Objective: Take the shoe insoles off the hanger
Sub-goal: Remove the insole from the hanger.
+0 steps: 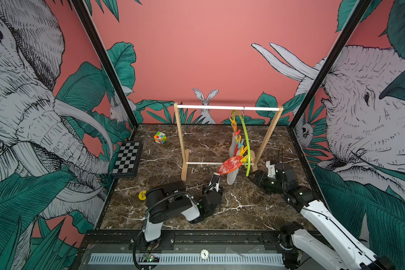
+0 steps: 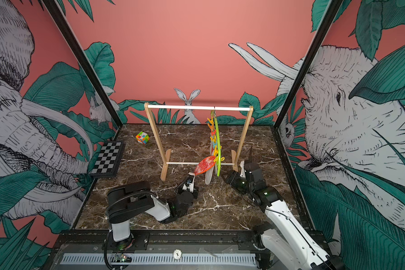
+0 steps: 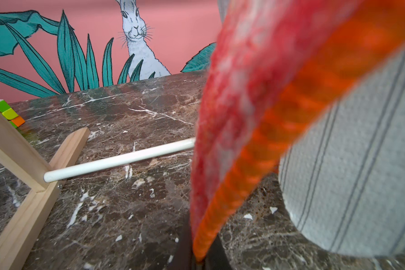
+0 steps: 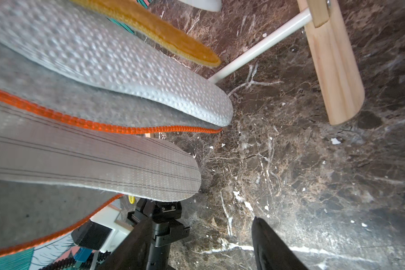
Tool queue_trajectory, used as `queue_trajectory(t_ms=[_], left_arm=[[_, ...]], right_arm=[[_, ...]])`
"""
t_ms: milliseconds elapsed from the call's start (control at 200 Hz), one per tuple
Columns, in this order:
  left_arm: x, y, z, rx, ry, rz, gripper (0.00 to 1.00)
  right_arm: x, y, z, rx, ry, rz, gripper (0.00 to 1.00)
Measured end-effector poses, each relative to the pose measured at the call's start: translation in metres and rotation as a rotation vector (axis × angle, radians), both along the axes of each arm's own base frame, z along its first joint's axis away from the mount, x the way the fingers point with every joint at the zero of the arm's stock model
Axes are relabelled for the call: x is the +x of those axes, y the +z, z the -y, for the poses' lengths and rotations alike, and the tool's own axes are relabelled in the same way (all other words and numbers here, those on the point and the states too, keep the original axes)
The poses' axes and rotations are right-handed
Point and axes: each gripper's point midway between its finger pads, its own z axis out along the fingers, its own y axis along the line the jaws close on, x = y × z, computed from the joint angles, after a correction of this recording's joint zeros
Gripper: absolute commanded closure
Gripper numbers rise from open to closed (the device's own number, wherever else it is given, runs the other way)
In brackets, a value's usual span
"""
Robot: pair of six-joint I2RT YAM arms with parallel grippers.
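Observation:
The lime-green hanger [image 1: 246, 140] [image 2: 217, 145] hangs from the rack's white rod, with the shoe insoles clipped along it. My left gripper [image 1: 216, 176] [image 2: 190, 177] [image 3: 200, 257] is shut on the lower tip of a mottled red insole [image 1: 228, 164] [image 2: 205, 164] [image 3: 232, 105], which slants out leftward from its clip. My right gripper [image 1: 251, 174] [image 2: 225, 176] [image 4: 201, 243] stands open near the hoop's lower end, nothing between its fingers. Beside it hang a striped light grey insole [image 4: 91, 163], an orange-edged one [image 4: 80, 109], a white dimpled one [image 4: 126, 65] and a mustard one [image 4: 161, 30].
The wooden rack [image 1: 227, 108] stands at mid-table on the marble top. A colour cube [image 1: 160, 137] lies at the back left, a chessboard [image 1: 128, 160] leans by the left wall, and a yellow disc [image 1: 142, 195] sits beside the left arm.

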Motion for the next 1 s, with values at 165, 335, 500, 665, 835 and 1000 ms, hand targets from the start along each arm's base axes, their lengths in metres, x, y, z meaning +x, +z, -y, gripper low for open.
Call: queue_trajectory(t_ms=[165, 335, 500, 665, 835, 1000], left_arm=[[0.004, 0.012, -0.004, -0.015, 0.013, 0.004, 1.00], [0.009, 0.015, -0.012, -0.021, 0.027, 0.000, 1.00], [0.015, 0.021, -0.017, -0.022, 0.037, -0.003, 1.00], [0.017, 0.034, -0.020, -0.041, 0.039, 0.006, 1.00], [0.018, 0.046, -0.023, -0.056, 0.042, 0.020, 1.00], [0.019, 0.051, -0.026, -0.048, 0.043, 0.026, 1.00]], right_arm=[[0.007, 0.023, 0.006, 0.067, -0.064, 0.026, 0.35], [0.012, 0.054, 0.015, 0.138, -0.124, 0.077, 0.35], [0.015, 0.072, 0.025, 0.183, -0.177, 0.108, 0.34], [0.019, 0.091, 0.024, 0.241, -0.187, 0.141, 0.28], [0.028, 0.116, 0.016, 0.299, -0.159, 0.187, 0.24], [0.033, 0.131, 0.010, 0.348, -0.140, 0.215, 0.28]])
